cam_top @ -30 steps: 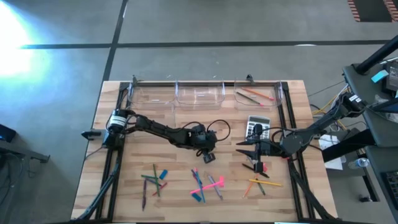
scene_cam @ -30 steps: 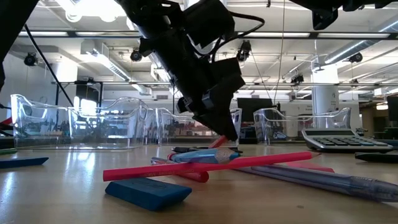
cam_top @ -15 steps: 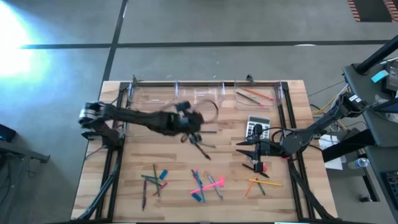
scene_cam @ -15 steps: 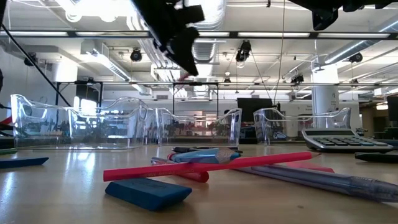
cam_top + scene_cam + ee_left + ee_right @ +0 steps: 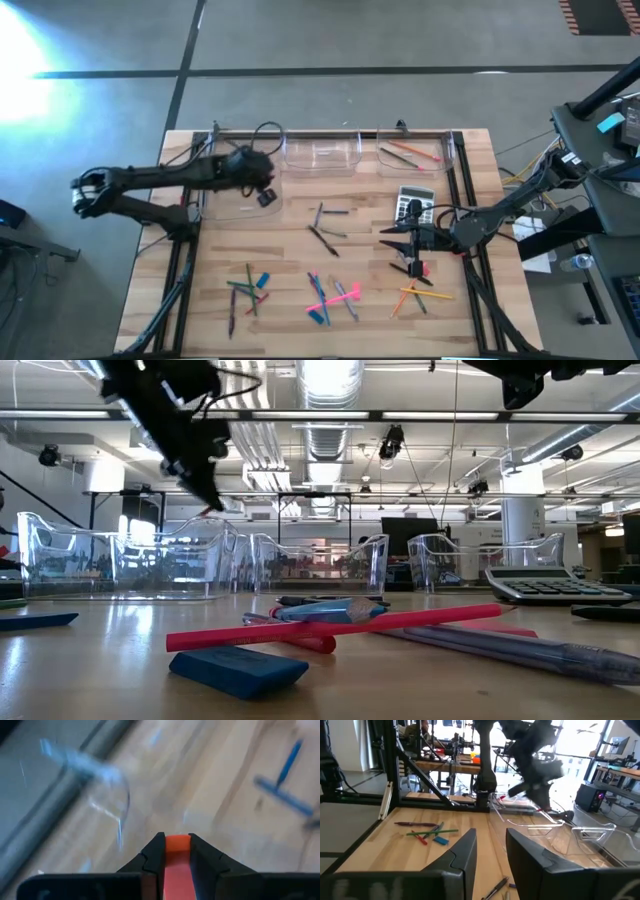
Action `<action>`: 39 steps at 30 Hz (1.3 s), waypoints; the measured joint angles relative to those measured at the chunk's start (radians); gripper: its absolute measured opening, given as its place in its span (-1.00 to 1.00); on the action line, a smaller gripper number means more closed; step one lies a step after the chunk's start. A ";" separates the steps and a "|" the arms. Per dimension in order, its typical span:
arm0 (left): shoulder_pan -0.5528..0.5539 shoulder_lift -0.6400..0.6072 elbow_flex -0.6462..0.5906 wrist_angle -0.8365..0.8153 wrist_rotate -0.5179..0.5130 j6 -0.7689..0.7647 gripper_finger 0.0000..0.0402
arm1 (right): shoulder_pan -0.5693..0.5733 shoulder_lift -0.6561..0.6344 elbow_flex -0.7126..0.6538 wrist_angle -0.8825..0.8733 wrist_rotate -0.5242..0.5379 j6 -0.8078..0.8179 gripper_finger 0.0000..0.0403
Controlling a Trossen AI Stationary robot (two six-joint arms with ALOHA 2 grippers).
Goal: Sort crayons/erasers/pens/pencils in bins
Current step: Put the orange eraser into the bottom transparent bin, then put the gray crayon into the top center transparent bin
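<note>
Left hand [image 5: 264,196] is clamped on a red-orange stick [image 5: 177,865] over the leftmost bin [image 5: 232,205], poised for the drop; my right hand [image 5: 400,247] waits, empty, partly parted.

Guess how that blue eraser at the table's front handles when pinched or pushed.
The blue eraser lies flat and blocky, so it probably slides rather than rolls. It looks small, likely light. A red stick sits just behind it; pushing may nudge that.
</note>
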State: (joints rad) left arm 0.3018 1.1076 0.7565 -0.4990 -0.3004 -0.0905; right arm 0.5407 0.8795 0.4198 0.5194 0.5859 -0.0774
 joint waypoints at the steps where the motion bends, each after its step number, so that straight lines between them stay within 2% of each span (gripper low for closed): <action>1: -0.001 -0.023 -0.041 -0.002 0.000 -0.020 -0.76 | 0.000 0.000 0.000 0.001 0.005 0.001 -0.53; 6: -0.001 -0.104 -0.184 0.013 0.000 -0.112 -0.75 | -0.002 0.005 0.000 0.004 0.018 0.006 -0.53; 9: -0.001 -0.123 -0.218 0.018 0.000 -0.112 -0.63 | -0.003 0.013 0.000 0.010 0.018 0.009 -0.53; 16: -0.001 -0.127 -0.200 0.020 -0.001 -0.109 -0.20 | -0.005 0.019 0.000 0.011 0.019 0.015 -0.53; 21: -0.001 -0.133 -0.137 0.041 -0.003 -0.112 -0.05 | -0.019 0.019 0.007 0.002 0.035 0.075 -0.53; 25: -0.004 -0.165 -0.114 0.168 -0.003 -0.104 -0.04 | -0.050 0.022 0.055 -0.119 0.046 0.141 -0.53; 31: -0.055 -0.223 -0.147 0.424 0.004 -0.033 -0.04 | -0.109 0.104 0.215 -0.423 0.039 0.232 -0.53; 35: -0.102 -0.254 -0.190 0.572 0.005 0.021 -0.04 | -0.154 0.202 0.341 -0.576 -0.033 0.260 -0.53; 39: -0.141 -0.277 -0.224 0.624 0.007 0.029 -0.03 | -0.212 0.318 0.445 -0.632 -0.132 0.240 -0.53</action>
State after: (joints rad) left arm 0.1609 0.8308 0.5321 0.1253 -0.2932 -0.0612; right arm 0.3288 1.1979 0.8650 -0.1122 0.4543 0.1621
